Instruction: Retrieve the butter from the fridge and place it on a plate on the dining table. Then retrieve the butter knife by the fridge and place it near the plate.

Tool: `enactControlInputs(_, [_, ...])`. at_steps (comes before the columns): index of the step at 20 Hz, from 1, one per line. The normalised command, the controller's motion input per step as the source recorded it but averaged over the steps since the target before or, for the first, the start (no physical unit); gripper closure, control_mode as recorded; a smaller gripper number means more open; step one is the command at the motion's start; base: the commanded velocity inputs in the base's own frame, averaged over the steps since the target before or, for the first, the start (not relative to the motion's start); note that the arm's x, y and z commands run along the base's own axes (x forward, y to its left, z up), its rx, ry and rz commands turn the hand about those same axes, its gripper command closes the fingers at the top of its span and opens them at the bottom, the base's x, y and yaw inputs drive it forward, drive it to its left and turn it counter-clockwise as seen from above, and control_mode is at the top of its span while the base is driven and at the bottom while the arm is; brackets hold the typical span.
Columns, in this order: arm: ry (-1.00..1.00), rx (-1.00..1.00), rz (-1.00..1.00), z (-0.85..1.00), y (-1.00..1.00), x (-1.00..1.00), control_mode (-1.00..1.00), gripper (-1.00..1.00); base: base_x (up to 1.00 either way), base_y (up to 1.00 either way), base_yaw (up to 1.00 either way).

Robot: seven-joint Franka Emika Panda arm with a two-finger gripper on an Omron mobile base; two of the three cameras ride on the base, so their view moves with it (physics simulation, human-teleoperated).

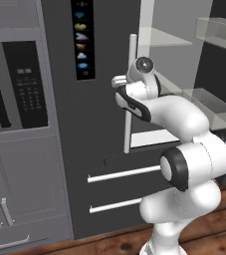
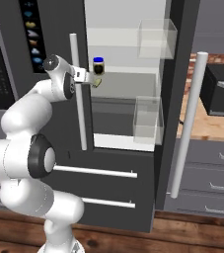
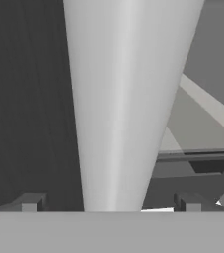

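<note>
The fridge has its right door swung open and its left door closed. My gripper is open, with one fingertip on each side of the left door's white bar handle. Nothing is held. The butter, a small pale stick, lies on a white inner shelf just right of my hand. The plate and dining table are out of view. A slim dark sliver lies on the wooden counter behind the open door; I cannot tell if it is the butter knife.
A dark jar with a blue lid stands just behind the butter. Clear bins hang on the open door. Two drawers with white bars sit below. At left, a grey cabinet holds a microwave. A dark appliance stands on the counter.
</note>
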Motion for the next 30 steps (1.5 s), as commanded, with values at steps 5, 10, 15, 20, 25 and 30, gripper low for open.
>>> enactControlInputs(5, [-0.01,0.00,0.01,0.00,0.00,0.34,-1.00,-1.00,0.00,0.00,0.00])
enactControlInputs(10, [0.00,0.00,0.01,0.00,0.00,0.12,-1.00,1.00,0.00,0.00,0.00])
enactControlInputs(15, [0.00,0.00,0.00,0.00,0.00,0.00,-1.00,1.00,0.00,0.00,0.00])
enactControlInputs(20, [0.00,0.00,0.00,0.00,0.03,-0.26,-1.00,1.00,0.00,0.00,0.00])
enactControlInputs(25, [0.00,-0.04,-0.01,0.01,0.18,-0.71,-1.00,1.00,0.00,0.00,0.00])
enactControlInputs(30, [0.00,0.00,-0.04,0.11,0.14,-0.94,-1.00,1.00,0.00,0.00,0.00])
